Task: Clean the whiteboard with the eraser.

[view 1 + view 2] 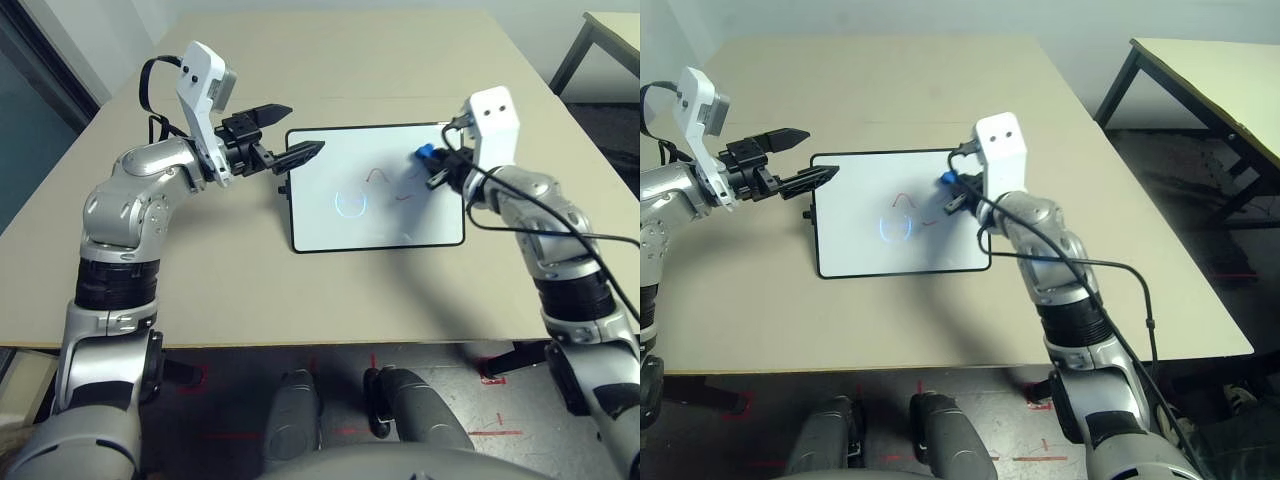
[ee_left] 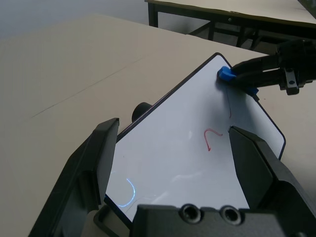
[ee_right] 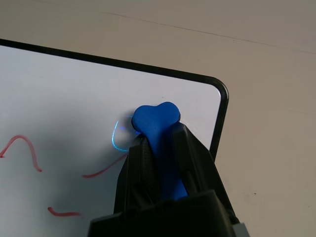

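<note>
The whiteboard (image 1: 330,225) is propped at a tilt in the middle of the tan table, with red squiggles (image 1: 381,176) and a blue arc (image 1: 350,204) of reflected light on it. My right gripper (image 3: 160,138) is shut on the blue eraser (image 3: 154,121). It presses the eraser's rounded end onto the board just inside its far right corner (image 3: 219,89). The eraser (image 1: 425,155) also shows from the head. My left gripper (image 1: 306,128) hovers open above the board's far left corner, with nothing between its fingers.
Bare tabletop (image 1: 200,290) surrounds the board on all sides. A black knob (image 2: 142,109) sticks out from the board's left edge. A second table with black legs (image 1: 1210,70) stands off to the right. A black cable (image 1: 1120,268) hangs from my right arm.
</note>
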Robot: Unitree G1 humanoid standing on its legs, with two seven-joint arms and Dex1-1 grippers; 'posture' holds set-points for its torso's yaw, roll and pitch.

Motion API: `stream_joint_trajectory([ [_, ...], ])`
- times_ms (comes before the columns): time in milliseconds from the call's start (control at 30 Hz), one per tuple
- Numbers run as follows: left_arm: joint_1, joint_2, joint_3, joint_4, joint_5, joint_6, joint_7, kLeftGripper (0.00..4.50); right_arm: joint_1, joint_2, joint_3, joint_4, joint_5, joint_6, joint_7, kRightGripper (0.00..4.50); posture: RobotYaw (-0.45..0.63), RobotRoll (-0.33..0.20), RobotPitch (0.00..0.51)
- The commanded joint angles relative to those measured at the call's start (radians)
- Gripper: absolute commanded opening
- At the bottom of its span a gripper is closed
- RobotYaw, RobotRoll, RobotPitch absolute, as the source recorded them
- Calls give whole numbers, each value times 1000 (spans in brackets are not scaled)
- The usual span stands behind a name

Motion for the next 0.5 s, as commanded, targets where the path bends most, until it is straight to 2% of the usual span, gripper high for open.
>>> stream_joint_trajectory([
  [33,3,0,-14,1,11,4,-4,4500,44,26,26,-11,13,59,5,568,10,0,124],
  [333,5,1,-16,0,9,10,-4,4500,94,81,93,-115,62,209,41,568,6,0,133],
  [500,4,-5,-19,-1,8,12,-1,4500,98,86,108,-109,69,227,44,568,6,0,134],
])
